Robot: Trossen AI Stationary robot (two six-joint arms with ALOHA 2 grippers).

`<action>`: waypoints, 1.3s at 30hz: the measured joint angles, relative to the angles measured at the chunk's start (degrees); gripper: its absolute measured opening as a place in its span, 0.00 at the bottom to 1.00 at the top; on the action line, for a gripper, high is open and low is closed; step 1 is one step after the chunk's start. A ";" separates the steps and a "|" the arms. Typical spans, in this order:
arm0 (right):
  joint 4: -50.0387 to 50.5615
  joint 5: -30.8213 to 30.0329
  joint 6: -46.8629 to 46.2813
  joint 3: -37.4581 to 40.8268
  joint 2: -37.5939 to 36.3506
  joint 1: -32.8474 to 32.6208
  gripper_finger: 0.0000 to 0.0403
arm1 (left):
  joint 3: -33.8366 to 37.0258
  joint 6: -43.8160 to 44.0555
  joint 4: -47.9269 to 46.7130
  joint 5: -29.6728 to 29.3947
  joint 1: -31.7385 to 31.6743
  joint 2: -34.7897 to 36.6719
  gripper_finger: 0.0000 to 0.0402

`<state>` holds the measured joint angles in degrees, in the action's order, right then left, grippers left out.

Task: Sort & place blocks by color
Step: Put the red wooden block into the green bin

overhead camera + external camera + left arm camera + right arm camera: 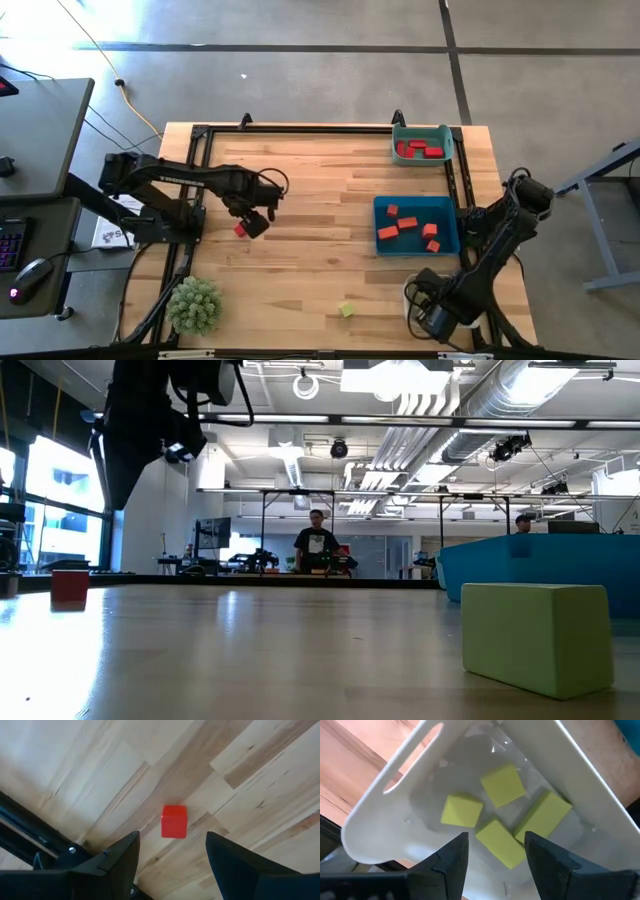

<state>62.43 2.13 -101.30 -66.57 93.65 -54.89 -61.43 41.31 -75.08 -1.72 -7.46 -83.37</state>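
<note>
My left gripper (172, 857) hangs over the red block (174, 821) at nine o'clock on the table (320, 200), jaws wide, empty. I should drop straight down, block centred. My right gripper (495, 852), jaws apart, waits over the white bin (385, 815).

A large open-plan lab or workshop. Beyond the wooden table (300, 200), exposed ducts (470, 400) and pipes run under the ceiling, a person (317, 545) stands among distant workbenches, and a desk with keyboard (12, 245) and mouse (33, 270) sits beside the table on bare concrete floor (300, 70).
</note>
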 joint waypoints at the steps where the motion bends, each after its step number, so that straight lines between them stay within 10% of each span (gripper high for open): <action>1: -0.03 0.00 0.20 0.00 0.00 0.19 0.45 | 0.00 -0.23 0.04 -0.02 0.05 -0.01 0.54; 39: 0.22 0.74 -0.24 0.00 0.00 2.58 0.45 | 18.66 2.07 16.43 6.04 1.62 -0.74 0.54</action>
<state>62.64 2.87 -101.54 -66.57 93.65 -52.31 -42.77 43.38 -58.66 4.32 -5.85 -84.12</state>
